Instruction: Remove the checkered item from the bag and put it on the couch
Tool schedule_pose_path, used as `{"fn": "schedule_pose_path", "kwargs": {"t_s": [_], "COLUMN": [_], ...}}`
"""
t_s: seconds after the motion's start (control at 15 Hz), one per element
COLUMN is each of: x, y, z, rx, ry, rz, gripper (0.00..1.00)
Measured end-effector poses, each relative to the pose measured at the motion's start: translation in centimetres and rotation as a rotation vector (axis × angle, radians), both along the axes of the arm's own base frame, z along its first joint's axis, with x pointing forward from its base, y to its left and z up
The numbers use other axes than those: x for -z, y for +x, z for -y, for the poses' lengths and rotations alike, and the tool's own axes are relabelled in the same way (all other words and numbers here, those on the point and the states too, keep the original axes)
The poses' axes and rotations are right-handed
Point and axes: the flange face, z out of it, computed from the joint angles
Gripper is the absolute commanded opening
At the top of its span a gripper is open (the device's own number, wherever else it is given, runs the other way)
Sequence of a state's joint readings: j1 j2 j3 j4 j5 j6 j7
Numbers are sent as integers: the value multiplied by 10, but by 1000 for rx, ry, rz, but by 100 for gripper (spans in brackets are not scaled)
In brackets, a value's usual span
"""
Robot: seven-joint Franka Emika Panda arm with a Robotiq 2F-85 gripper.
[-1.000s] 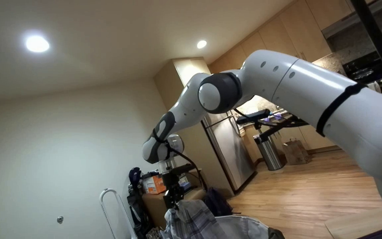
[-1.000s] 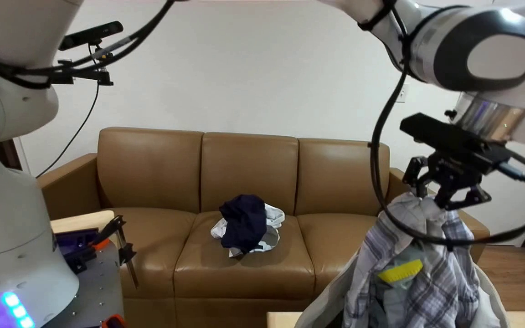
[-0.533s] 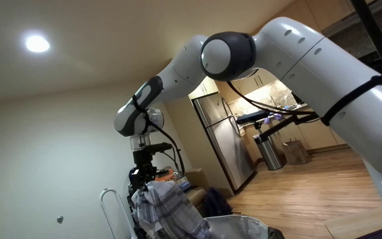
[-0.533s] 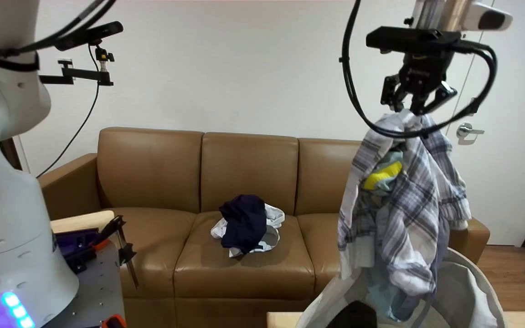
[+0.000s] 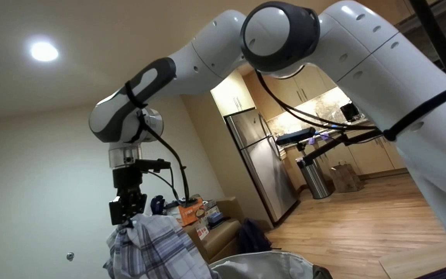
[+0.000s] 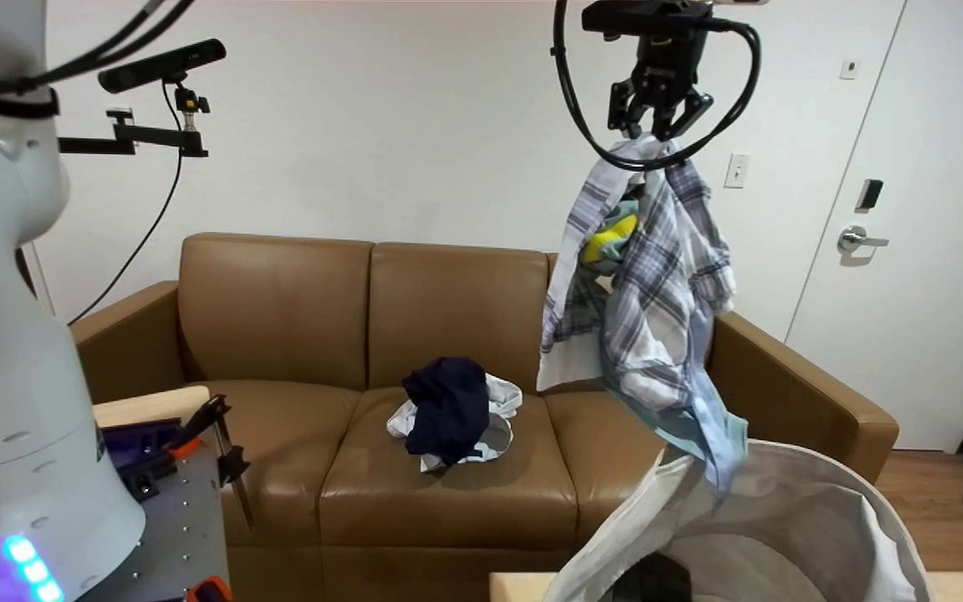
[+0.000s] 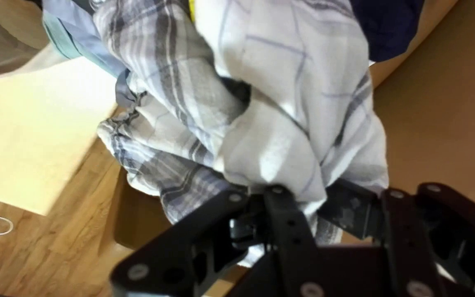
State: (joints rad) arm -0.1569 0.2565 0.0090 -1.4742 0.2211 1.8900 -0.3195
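Spanning mid-frame in an exterior view, the couch (image 6: 456,313) lies beyond the bag (image 6: 816,502) at lower right; the checkered shirt (image 6: 649,259) hangs above the bag's left side, long axis near vertical, pale blue cloth (image 6: 711,435) below it overlapping the bag; the carry likely runs left and down. Directly above the shirt, the gripper (image 6: 649,135) points downward, pinched on its top.

Checkered cloth (image 6: 657,267) in the pincer (image 6: 649,135)
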Motion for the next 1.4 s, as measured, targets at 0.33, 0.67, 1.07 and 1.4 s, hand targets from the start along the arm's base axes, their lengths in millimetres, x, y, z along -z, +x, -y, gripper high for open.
{"fn": "schedule_pose_path", "kwargs": {"t_s": [0.33, 0.67, 1.07, 1.4], "x": [43, 112, 226, 297], "y": [20, 51, 70, 65], "z": [-113, -199, -240, -263], "rx": [-197, -362, -583, -755], "ry": [18, 24, 54, 68], "rz": [-123, -259, -446, -577], "gripper": [6, 6, 6, 7]}}
